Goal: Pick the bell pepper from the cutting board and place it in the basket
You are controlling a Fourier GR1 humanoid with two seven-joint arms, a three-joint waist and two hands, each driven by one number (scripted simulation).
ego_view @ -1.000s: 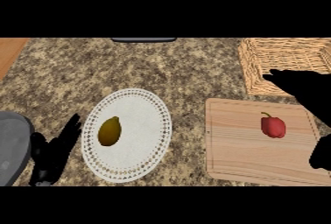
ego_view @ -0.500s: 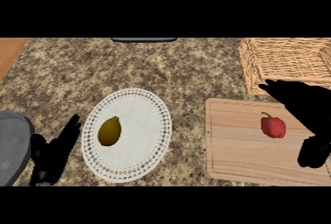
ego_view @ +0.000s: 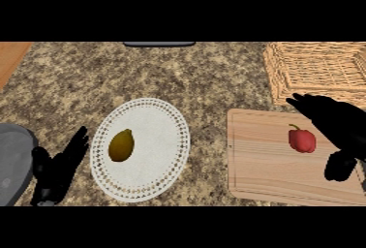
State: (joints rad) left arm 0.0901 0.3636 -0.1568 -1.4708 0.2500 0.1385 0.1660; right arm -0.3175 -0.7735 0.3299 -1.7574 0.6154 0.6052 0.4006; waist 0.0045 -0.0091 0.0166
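Our open right hand (ego_view: 336, 123) arched beside the pepper (ego_view: 302, 140); we needed fingers and thumb on opposite sides before closing.

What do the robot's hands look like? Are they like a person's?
Somewhat. Both the left hand and the right hand are plain matt black, with slim fingers and a thumb, shaped much like a gloved human hand. No cables, markings or sleeves show, and the forearms are barely in view.

A white plate (ego_view: 154, 121) with a dotted rim sits on the speckled brown tabletop (ego_view: 178, 72), a yellow-green fruit (ego_view: 121, 145) lies on it, and a grey round thing (ego_view: 13, 160) shows at the left edge.
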